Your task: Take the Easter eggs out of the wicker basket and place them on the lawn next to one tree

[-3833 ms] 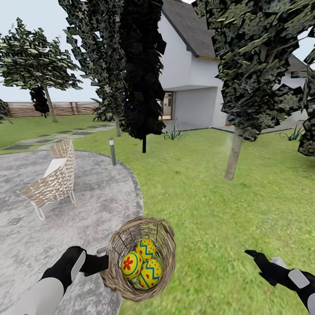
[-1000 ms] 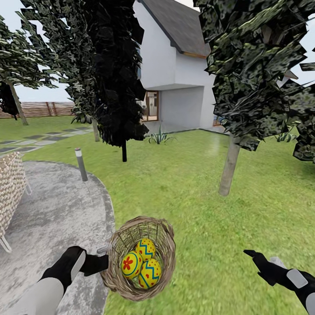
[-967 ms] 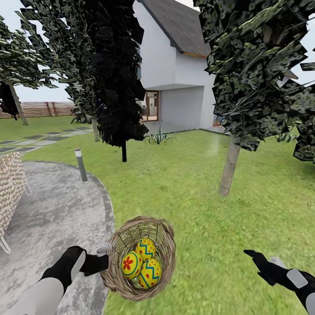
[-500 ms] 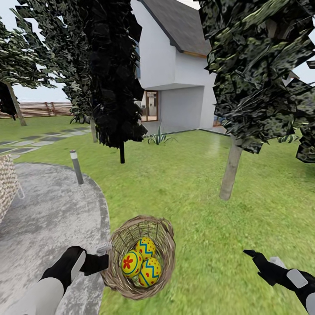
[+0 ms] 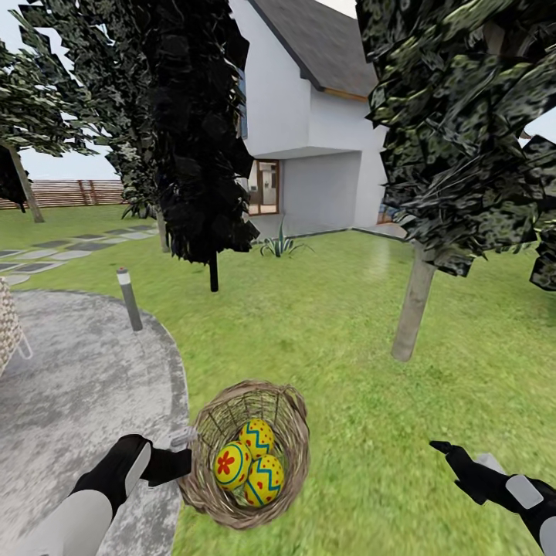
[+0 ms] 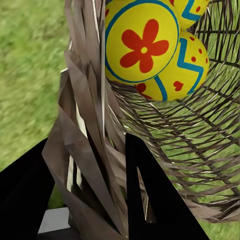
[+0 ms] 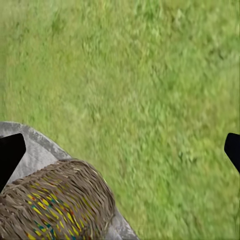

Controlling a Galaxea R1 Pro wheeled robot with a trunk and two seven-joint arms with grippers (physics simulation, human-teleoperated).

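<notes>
Bright green mottled lawn (image 5: 340,324) spreads toward the grey-trunked, dark-crowned tree (image 5: 413,309) ahead. My left pincer (image 6: 90,165) pinches the rim of the tan woven wicker basket (image 5: 289,448), holding three yellow painted Easter eggs (image 5: 249,463). My right pincer (image 7: 120,150) hangs spread over grass.

1. We see the wicker basket (image 5: 249,455) wall hiding the lower parts of the Easter eggs (image 5: 249,463).
2. The tree (image 5: 413,309) crown runs past our head view's top and right edges.
3. Our right end effector (image 7: 120,150) fingertips are cut by the wrist frame's sides.
</notes>
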